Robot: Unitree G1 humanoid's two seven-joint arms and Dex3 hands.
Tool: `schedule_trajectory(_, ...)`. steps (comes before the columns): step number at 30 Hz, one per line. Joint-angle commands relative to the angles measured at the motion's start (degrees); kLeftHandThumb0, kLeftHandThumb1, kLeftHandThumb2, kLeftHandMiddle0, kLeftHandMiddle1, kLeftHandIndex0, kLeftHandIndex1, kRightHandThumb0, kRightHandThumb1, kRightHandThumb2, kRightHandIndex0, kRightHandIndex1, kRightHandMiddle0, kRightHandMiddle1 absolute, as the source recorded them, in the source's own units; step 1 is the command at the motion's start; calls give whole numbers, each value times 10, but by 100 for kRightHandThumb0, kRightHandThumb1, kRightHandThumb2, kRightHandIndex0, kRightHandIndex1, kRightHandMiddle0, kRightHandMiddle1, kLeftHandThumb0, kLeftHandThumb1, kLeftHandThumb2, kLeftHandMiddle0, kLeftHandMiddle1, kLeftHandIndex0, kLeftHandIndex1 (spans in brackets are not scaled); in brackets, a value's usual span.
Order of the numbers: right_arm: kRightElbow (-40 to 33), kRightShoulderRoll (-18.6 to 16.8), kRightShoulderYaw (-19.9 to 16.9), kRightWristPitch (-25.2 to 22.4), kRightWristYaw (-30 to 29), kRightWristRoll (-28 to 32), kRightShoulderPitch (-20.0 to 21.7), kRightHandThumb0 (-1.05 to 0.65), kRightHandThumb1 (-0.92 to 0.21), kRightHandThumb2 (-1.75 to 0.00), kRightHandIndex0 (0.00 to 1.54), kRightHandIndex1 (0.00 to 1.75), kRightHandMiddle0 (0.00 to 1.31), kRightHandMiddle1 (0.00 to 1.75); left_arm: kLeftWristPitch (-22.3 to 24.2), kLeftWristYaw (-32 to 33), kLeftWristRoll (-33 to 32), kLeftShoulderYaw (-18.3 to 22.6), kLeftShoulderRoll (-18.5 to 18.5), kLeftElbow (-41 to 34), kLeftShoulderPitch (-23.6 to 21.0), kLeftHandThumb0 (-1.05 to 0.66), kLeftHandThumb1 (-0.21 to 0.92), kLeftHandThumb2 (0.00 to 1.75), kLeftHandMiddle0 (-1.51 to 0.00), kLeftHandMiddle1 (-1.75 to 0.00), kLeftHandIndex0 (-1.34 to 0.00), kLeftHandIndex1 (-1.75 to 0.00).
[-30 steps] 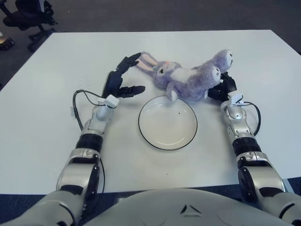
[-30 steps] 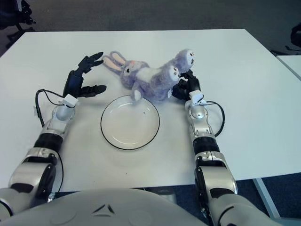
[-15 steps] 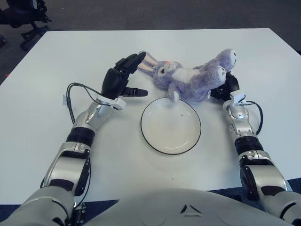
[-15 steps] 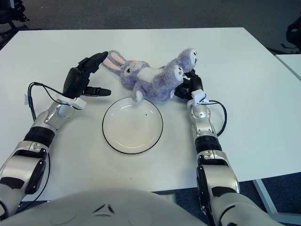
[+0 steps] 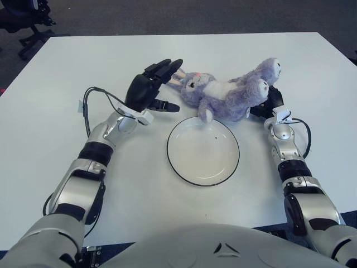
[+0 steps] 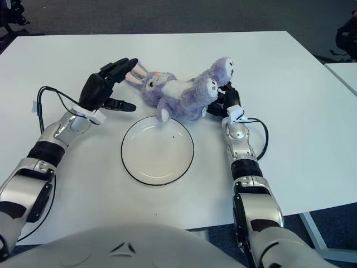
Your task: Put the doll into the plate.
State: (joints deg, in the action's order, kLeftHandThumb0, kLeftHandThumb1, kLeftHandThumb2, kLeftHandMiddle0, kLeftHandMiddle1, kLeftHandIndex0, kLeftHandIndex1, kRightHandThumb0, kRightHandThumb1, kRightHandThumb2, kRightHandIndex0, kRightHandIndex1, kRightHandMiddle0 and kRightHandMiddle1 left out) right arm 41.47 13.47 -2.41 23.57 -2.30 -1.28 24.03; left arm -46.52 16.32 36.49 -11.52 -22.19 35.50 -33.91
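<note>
White table (image 5: 67, 72): doll (image 5: 226, 95) between spread left hand (image 5: 149, 89) and right hand (image 5: 269, 103), grip unclear.

1. The round white black-rimmed plate (image 5: 203, 151) lies at the centre of the white bench (image 5: 50, 111).
2. The purple plush rabbit doll (image 5: 226, 95) lies just behind the plate.
3. The left hand (image 5: 149, 90) is at the doll's left end, the right hand (image 5: 270, 102) at its right.

A white table (image 5: 50, 67) stands on dark carpet (image 5: 167, 14), with possibly an office chair (image 5: 25, 17) behind.

silver jointed arms, black robot hands, looping black cables.
</note>
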Motion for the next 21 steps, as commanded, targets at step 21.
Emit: schedule_trajectory(21,49,-16,15,-25,10,-17,-55,-40,-59,-95,87,175,41,175,173,-174,23,-48,-18,-114,-55,-75,92,12,-54,-2,-41,-1)
